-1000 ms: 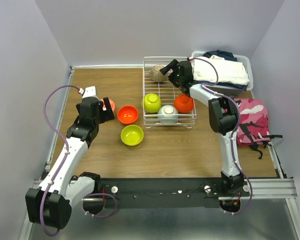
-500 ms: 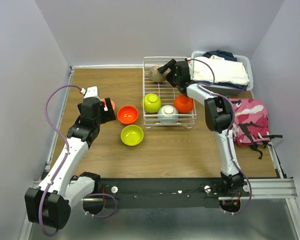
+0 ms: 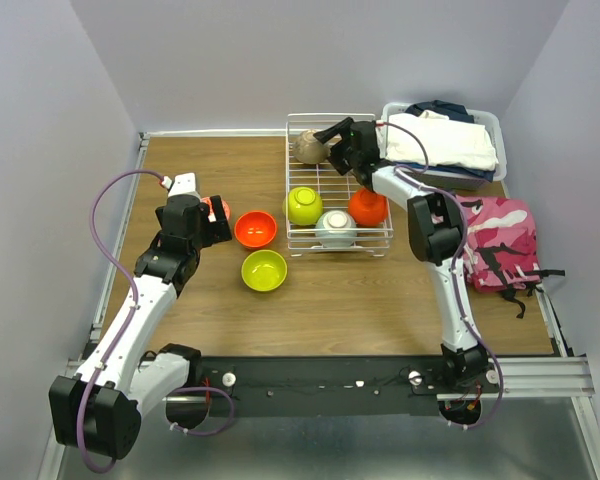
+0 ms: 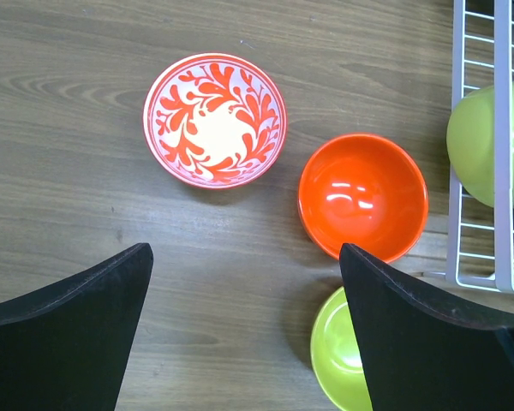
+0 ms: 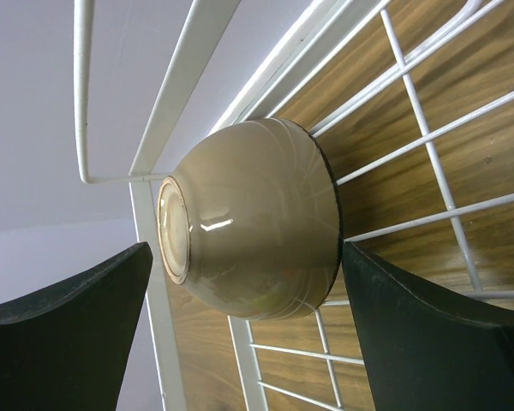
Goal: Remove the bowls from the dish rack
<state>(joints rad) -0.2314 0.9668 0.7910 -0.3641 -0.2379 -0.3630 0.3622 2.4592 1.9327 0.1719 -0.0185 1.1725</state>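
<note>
The white wire dish rack (image 3: 360, 250) stands at the back middle of the table. It holds a taupe bowl (image 3: 308, 147) tipped on its side in the far left corner, a lime-green bowl (image 3: 303, 205), a pale blue bowl (image 3: 336, 228) and an orange bowl (image 3: 367, 207). My right gripper (image 3: 330, 134) is open, one finger on each side of the taupe bowl (image 5: 257, 223), pushing it left. On the table lie a white-and-red patterned bowl (image 4: 214, 120), an orange bowl (image 4: 362, 195) and a lime-green bowl (image 4: 338, 355). My left gripper (image 4: 244, 257) hovers open above them, holding nothing.
A grey bin of folded clothes (image 3: 445, 140) sits just right of the rack's far right corner. A pink camouflage bag (image 3: 500, 240) lies to the right of the rack. Walls close the table at the left, back and right.
My right gripper has moved left along the back of the rack, pushing the taupe bowl. The left arm and the bowls on the table have not moved.
</note>
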